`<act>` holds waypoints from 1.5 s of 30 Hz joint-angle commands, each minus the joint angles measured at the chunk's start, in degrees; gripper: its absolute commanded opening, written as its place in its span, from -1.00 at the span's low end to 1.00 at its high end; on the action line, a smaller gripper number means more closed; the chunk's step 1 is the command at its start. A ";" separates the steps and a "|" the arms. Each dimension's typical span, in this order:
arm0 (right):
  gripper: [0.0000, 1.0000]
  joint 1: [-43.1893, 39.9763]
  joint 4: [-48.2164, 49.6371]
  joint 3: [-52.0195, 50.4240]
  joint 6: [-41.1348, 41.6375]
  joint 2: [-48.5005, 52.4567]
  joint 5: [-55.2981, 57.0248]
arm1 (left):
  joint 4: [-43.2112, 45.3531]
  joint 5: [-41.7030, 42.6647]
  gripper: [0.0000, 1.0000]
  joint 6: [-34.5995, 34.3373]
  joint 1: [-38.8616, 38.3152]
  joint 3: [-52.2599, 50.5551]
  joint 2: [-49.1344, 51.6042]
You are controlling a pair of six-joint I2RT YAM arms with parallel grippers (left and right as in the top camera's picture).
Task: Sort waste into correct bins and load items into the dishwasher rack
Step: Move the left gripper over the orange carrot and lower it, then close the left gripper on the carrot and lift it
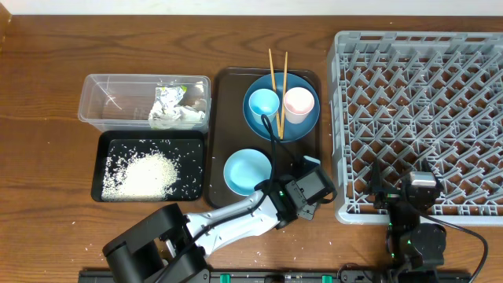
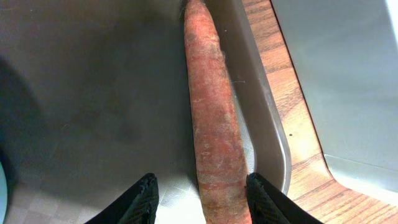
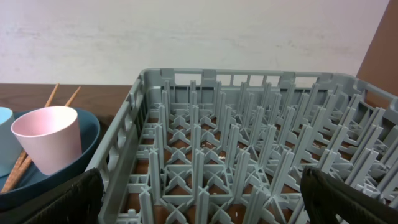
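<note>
Carrot (image 2: 211, 112) lies by the brown tray's (image 2: 268, 130) right rim: stiff, light, may roll. Left gripper (image 2: 202, 190) spread astride its near end; pinch across there. Right gripper (image 3: 202, 190) spread too.

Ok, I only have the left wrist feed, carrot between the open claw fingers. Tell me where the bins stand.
Observer: Both lie left of the brown tray: the clear tub farther back, the black tray nearer the robot.
Operator: Say what is in each.
Observer: The tub holds the tissue and the wrapper; the black tray holds rice.
Operator: Now report the right arm.
Observer: The right claw is open and empty, over the near edge of the rack.
</note>
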 commanded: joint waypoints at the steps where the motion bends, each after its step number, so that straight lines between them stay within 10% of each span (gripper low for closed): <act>1: 0.99 -0.61 -0.22 -0.04 0.39 0.02 0.17 | -0.31 -0.74 -0.04 -0.68 -0.20 0.70 0.52; 35: 0.98 -0.61 -0.22 -0.04 0.37 0.02 0.17 | -0.48 -0.61 -0.20 -0.66 -1.40 -0.35 0.52; 45: 0.99 -0.61 -0.22 -0.04 0.37 0.02 0.20 | -2.03 -12.87 -0.30 4.50 -1.33 -0.33 0.52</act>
